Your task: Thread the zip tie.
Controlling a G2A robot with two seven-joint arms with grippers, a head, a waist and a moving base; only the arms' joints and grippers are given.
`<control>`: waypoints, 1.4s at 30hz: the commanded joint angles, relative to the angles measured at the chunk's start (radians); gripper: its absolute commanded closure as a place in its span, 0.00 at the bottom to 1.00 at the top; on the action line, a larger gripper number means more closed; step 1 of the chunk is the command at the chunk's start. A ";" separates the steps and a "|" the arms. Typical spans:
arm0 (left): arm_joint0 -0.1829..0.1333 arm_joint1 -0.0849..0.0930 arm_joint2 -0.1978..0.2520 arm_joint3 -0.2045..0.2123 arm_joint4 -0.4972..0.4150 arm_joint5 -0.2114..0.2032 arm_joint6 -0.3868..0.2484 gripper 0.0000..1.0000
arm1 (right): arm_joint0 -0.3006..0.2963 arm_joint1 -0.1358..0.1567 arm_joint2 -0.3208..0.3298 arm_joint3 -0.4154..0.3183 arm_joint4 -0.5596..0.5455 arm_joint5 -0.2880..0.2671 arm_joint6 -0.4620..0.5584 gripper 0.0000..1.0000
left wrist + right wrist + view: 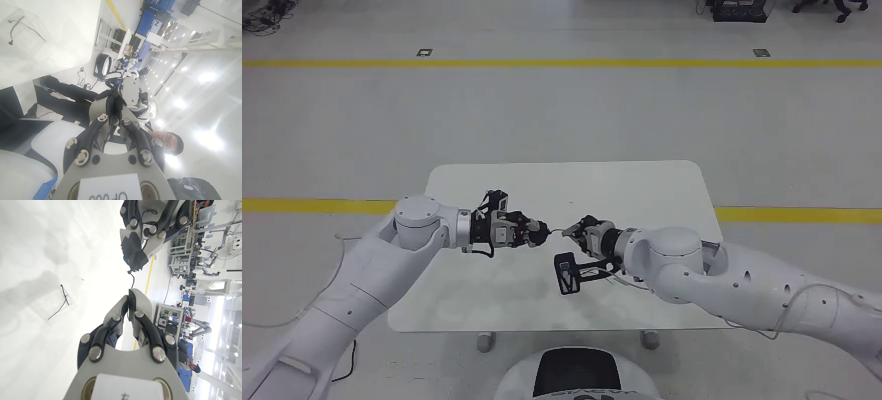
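Left arm [372,270] extends from the near left side of the worktop [642,185]. Its forearm is held above the surface and its wrist is turned inward toward the other arm. Right arm [742,285] mirrors it from the near right side. The two wrists face each other tip to tip over the middle of the worktop, close but apart.

Left fingers [100,108]: together, with the dark-covered tips pressed against each other. From the right wrist view they pinch the zip tie [132,279] at its head end, and the small block head sits right at the tips.

Right fingers [140,303]: together, with the ribbed pads clamped on the strap. The strap runs in between the tips.

Zip tie: black and thin, held in the air off the worktop. A short length curves across the gap between the two sets of fingers. It is too small to tell whether the strap's tip has entered the head.

Tray [72,306]: clear and shallow, flat on the worktop, well apart from both sets of fingers. Spare ties [64,298] lie in it, at least two thin strands, one crossing the other.
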 commanded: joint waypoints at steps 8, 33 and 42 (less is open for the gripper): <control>0.003 0.000 -0.003 -0.004 0.011 -0.001 -0.004 1.00 | -0.008 -0.007 0.000 0.004 0.000 0.000 0.004 1.00; 0.017 0.001 -0.021 0.009 -0.016 0.009 0.001 1.00 | 0.006 -0.004 0.000 0.004 0.000 0.000 0.005 0.00; 0.016 -0.002 -0.017 0.004 -0.021 0.009 0.005 1.00 | 0.027 0.035 0.000 0.039 0.000 0.000 -0.135 0.00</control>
